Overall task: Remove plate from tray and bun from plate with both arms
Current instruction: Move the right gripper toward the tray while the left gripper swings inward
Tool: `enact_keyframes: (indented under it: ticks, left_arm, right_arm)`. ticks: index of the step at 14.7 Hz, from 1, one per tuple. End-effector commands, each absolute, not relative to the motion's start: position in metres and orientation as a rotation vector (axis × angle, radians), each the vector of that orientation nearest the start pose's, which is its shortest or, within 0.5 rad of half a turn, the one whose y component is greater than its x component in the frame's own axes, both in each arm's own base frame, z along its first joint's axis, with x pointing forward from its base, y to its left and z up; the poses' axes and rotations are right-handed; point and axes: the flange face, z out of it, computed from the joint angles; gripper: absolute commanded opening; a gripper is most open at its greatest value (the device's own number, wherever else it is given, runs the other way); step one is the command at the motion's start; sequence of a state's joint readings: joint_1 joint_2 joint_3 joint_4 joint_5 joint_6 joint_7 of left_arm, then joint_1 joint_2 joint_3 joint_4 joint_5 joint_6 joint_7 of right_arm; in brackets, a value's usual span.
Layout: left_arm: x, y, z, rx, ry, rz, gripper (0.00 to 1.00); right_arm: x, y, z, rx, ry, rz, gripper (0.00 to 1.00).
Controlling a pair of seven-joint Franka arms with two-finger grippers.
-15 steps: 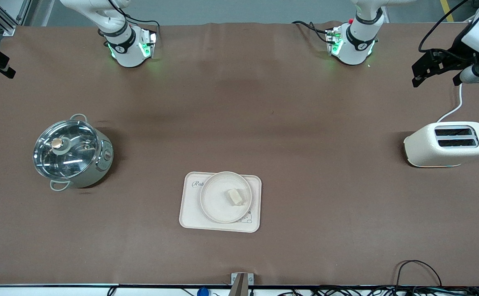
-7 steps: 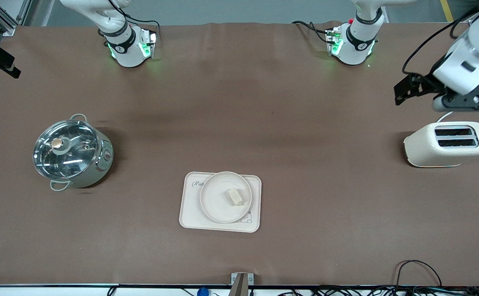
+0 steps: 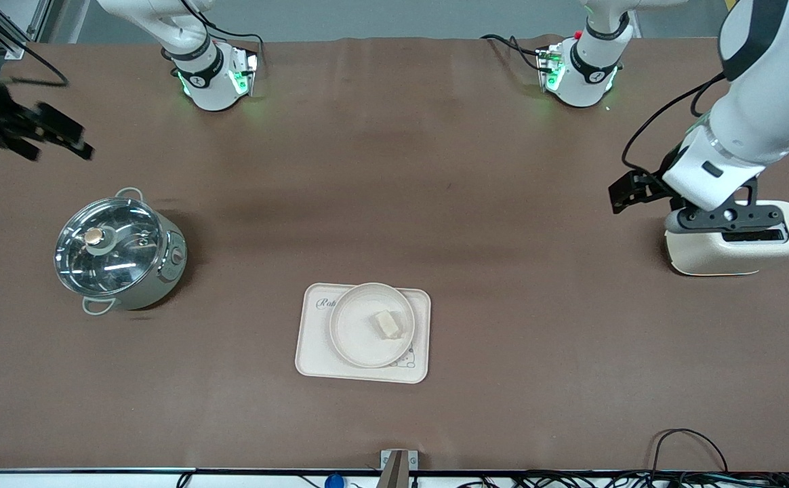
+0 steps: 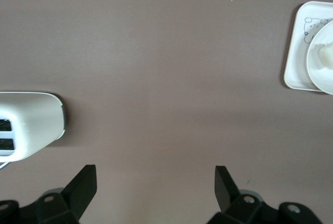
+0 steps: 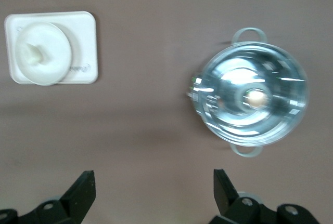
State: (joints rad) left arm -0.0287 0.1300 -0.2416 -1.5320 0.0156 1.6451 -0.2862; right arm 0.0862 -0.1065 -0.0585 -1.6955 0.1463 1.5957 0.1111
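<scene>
Nothing of the job is done yet: bun (image 3: 387, 324) sits on the plate (image 3: 356, 333), and the plate rests on the tray (image 3: 310, 356) near the table's (image 3: 394, 169) front edge, midway along it. Left gripper (image 3: 628, 193), jaws spread and empty, hangs beside the toaster (image 3: 706, 254); right gripper (image 3: 42, 132), likewise wide open, hangs above the table near the pot (image 3: 118, 252). Both lifts remain.
</scene>
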Motion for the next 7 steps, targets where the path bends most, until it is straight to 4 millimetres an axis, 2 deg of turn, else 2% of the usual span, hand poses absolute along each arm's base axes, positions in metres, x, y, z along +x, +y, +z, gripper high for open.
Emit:
enact_keyframes:
  ticks: [1,4,7]
  left_arm:
    - [0.594,-0.166,0.562,-3.170,-0.071,0.004,1.00]
    - [0.603,-0.189,0.537,-3.182,-0.121,0.001,1.00]
    - [0.611,-0.207,0.518,-3.192,-0.166,-0.009,1.00]
  right_arm:
    - [0.549,0.079,0.580,-2.944,0.203,0.048,1.00]
    - [0.580,0.135,0.522,-2.918,0.246,0.054,1.00]
    - [0.606,0.167,0.467,-2.865,0.263,0.039,1.00]
